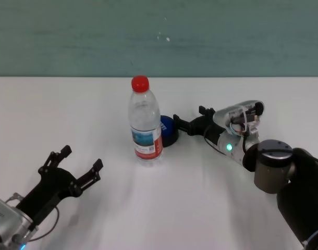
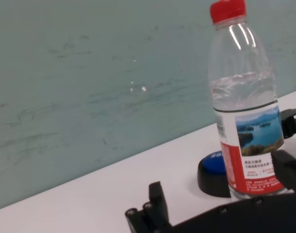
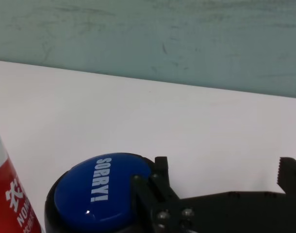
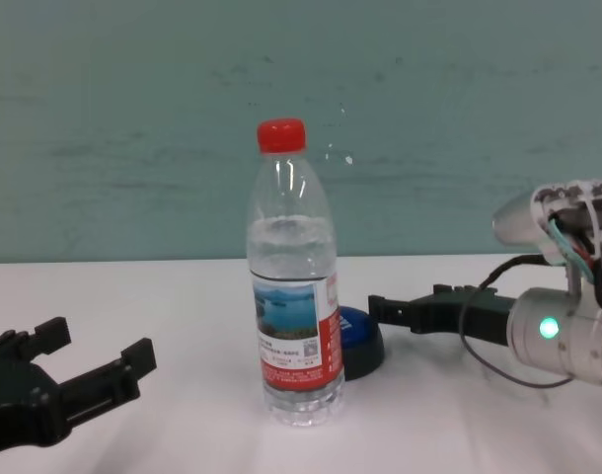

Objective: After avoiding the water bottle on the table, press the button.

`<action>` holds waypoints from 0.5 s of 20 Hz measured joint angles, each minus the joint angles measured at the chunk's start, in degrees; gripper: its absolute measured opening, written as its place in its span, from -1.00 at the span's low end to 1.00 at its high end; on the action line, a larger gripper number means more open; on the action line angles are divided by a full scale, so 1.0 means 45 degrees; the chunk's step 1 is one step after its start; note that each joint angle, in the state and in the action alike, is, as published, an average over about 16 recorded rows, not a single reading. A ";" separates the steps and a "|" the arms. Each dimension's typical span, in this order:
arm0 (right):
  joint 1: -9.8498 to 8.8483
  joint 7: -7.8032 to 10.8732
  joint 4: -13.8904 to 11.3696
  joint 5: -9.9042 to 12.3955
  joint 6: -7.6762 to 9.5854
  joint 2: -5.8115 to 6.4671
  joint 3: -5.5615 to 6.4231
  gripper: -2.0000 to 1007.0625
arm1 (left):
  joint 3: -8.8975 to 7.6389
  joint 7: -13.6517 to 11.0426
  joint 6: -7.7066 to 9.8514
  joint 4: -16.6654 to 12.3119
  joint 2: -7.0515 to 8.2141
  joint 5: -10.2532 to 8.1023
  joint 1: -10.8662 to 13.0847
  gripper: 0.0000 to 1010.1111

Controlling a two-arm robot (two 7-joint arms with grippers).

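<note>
The water bottle (image 1: 145, 125), clear with a red cap, stands upright in the middle of the white table (image 1: 65, 104). The blue button (image 1: 169, 130) on its black base sits just behind and to the right of the bottle, partly hidden by it. My right gripper (image 1: 188, 115) is open, to the right of the bottle. One of its fingertips (image 3: 160, 177) is at the edge of the button's dome (image 3: 102, 187), which reads "SORRY!"; I cannot tell if it touches. My left gripper (image 1: 82, 158) is open and empty at the front left, well away from the bottle (image 4: 293, 296).
A teal wall (image 1: 159, 36) rises behind the table's far edge. The right forearm (image 1: 273, 166) stretches across the table's right side. Bare tabletop lies between the left gripper and the bottle.
</note>
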 joint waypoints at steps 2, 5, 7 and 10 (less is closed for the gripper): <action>0.0033 0.0013 -0.0015 -0.0024 0.0005 0.0013 -0.0024 0.99 | 0.0000 0.0000 0.0000 0.0000 0.0000 0.0000 0.0000 1.00; 0.0082 0.0029 -0.0027 -0.0056 0.0010 0.0030 -0.0054 0.99 | 0.0000 0.0000 0.0000 0.0000 0.0000 0.0000 0.0000 1.00; 0.0120 0.0041 -0.0037 -0.0086 0.0014 0.0038 -0.0084 0.99 | 0.0000 0.0000 0.0000 0.0000 0.0000 0.0000 0.0000 1.00; 0.0186 0.0070 -0.0041 -0.0134 0.0022 0.0045 -0.0138 0.99 | 0.0000 0.0000 0.0000 0.0000 0.0000 0.0000 0.0000 1.00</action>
